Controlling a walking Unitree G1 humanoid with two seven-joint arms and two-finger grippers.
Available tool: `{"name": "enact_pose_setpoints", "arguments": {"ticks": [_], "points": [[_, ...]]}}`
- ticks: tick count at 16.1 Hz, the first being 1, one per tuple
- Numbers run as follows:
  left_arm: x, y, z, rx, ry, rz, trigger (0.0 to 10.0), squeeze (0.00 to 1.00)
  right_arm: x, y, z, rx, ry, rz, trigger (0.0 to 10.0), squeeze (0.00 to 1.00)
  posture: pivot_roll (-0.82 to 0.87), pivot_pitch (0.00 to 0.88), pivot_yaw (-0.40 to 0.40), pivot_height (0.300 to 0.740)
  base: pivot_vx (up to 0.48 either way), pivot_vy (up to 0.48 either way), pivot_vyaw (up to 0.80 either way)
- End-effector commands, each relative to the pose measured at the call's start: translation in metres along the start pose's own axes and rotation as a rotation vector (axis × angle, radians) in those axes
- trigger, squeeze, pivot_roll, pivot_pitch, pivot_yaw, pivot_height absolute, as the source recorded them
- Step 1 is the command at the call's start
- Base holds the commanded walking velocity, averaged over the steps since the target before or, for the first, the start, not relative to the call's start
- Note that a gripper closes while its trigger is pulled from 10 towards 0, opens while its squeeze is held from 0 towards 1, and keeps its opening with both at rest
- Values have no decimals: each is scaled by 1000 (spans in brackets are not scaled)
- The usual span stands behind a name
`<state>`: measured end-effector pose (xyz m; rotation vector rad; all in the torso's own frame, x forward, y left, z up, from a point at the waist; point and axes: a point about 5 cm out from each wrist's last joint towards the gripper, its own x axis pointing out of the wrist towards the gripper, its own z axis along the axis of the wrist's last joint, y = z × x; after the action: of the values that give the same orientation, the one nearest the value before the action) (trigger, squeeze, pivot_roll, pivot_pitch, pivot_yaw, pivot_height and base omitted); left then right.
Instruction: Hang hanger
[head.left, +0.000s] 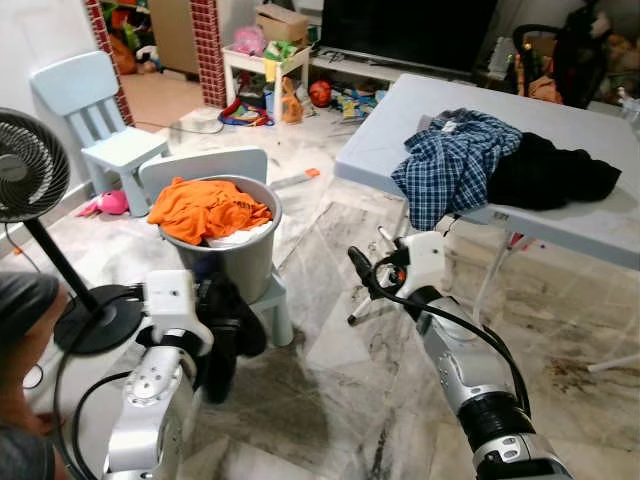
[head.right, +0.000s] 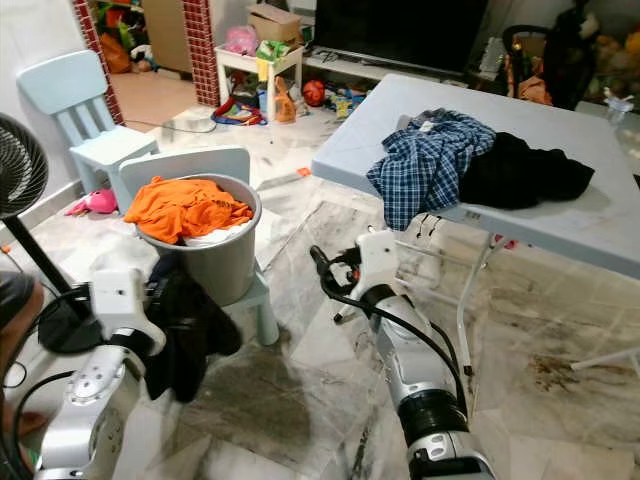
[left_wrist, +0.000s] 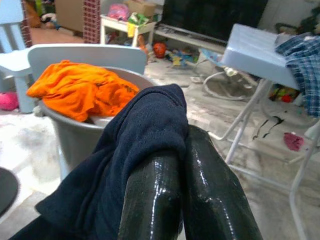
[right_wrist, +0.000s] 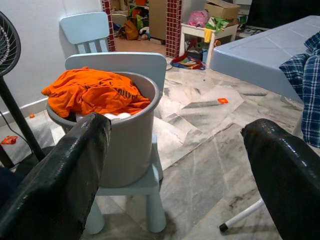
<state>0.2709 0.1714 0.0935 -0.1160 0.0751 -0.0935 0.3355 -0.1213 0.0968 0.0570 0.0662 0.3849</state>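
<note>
My left gripper (head.left: 222, 345) is low in front of me, shut on a dark navy garment (left_wrist: 135, 150) that drapes over its fingers (left_wrist: 150, 200) and hangs down. It is just in front of a grey bucket (head.left: 240, 262) topped with an orange garment (head.left: 205, 205). My right gripper (head.left: 370, 266) is held out at mid-height with its jaws wide apart and nothing between them; its fingers (right_wrist: 65, 170) point toward the bucket. A blue plaid shirt (head.left: 450, 160) and a black garment (head.left: 545, 172) lie heaped on the light folding table (head.left: 400, 120) to the right.
The bucket stands on a small white chair (head.left: 275, 300), with a pale blue chair (head.left: 100, 120) behind. A black standing fan (head.left: 25, 175) and a person's head (head.left: 22, 305) are at my left. Toys and shelves (head.left: 265, 65) crowd the back. Marble floor (head.left: 330, 400) lies ahead.
</note>
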Motion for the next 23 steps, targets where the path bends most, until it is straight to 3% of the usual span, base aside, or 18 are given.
{"name": "enact_pose_setpoints", "arguments": {"ticks": [1, 17, 20, 23], "points": [[2, -3, 13, 6, -65, -26, 10000, 0, 1, -4, 3, -4, -6, -15, 10000, 0, 25, 0, -79, 740, 255, 0, 0], [3, -4, 11, -5, -62, -34, 10000, 0, 2, -4, 2, -8, 0, -15, 10000, 0, 23, 0, -77, 740, 334, 0, -780], [4, 0, 6, 10, -20, 15, 10000, 0, 2, -4, 1, -2, 1, -20, 10000, 0, 25, 0, -75, 740, 205, 0, -800], [5, 9, -2, 10, 34, 93, 10000, 0, 2, -4, 0, 12, 0, -30, 10000, 0, 26, 0, -73, 740, 0, 0, 0]]}}
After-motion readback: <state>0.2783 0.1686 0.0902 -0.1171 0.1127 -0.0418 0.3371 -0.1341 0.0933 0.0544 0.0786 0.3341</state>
